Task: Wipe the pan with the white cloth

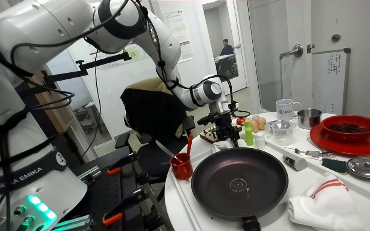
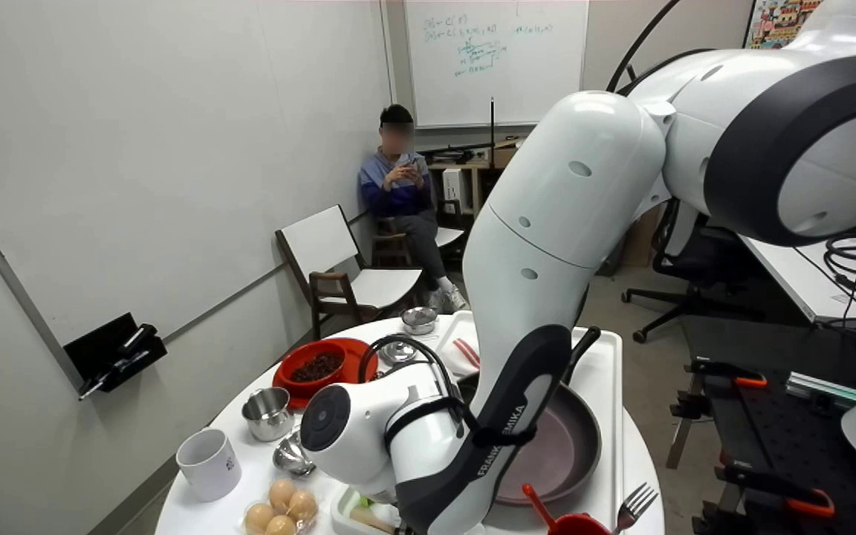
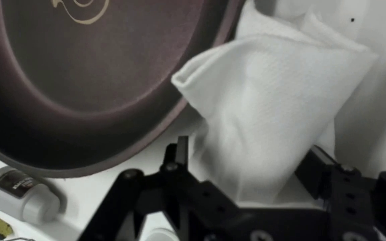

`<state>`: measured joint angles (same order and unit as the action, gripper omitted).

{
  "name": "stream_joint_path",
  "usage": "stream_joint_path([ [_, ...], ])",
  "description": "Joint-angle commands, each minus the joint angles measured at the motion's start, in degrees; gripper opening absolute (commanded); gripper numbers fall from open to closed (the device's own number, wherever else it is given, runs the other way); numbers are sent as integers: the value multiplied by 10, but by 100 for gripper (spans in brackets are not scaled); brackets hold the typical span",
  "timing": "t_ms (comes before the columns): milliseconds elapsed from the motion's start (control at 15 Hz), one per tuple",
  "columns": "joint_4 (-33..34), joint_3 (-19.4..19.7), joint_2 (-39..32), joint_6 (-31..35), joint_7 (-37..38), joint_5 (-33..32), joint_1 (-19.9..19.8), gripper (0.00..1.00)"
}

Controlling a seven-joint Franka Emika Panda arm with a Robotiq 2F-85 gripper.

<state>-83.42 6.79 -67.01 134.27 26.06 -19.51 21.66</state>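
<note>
The dark pan (image 1: 239,183) lies on the white tray in both exterior views (image 2: 556,453), partly behind the arm in one. Its inside fills the upper left of the wrist view (image 3: 106,63). A folded white cloth (image 3: 273,87) lies beside the pan's rim; in an exterior view a bit of it (image 1: 222,145) shows behind the pan. My gripper (image 3: 250,145) is open, its fingers wide apart with the cloth's near end between them. In an exterior view the gripper (image 1: 231,139) is low at the pan's far edge. The arm hides the gripper in the opposite view.
A red mug with utensils (image 1: 182,168) stands beside the pan. A green bottle (image 1: 248,133) and a white bottle (image 1: 259,141) stand near the gripper. A grey shaker (image 1: 295,162) lies on its side. A red-striped white towel (image 1: 328,202) lies by the pan's handle.
</note>
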Motion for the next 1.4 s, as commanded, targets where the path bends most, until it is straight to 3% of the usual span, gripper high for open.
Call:
stream_joint_path([
  [0,34,8,-23,-21,-12,7,8,45],
  [333,38,4,-20,-30,-15,9,8,8],
  [400,35,3,-16,-30,-16,9,7,6],
  [1333,-106,-15,104,86,-35,9,7,9],
])
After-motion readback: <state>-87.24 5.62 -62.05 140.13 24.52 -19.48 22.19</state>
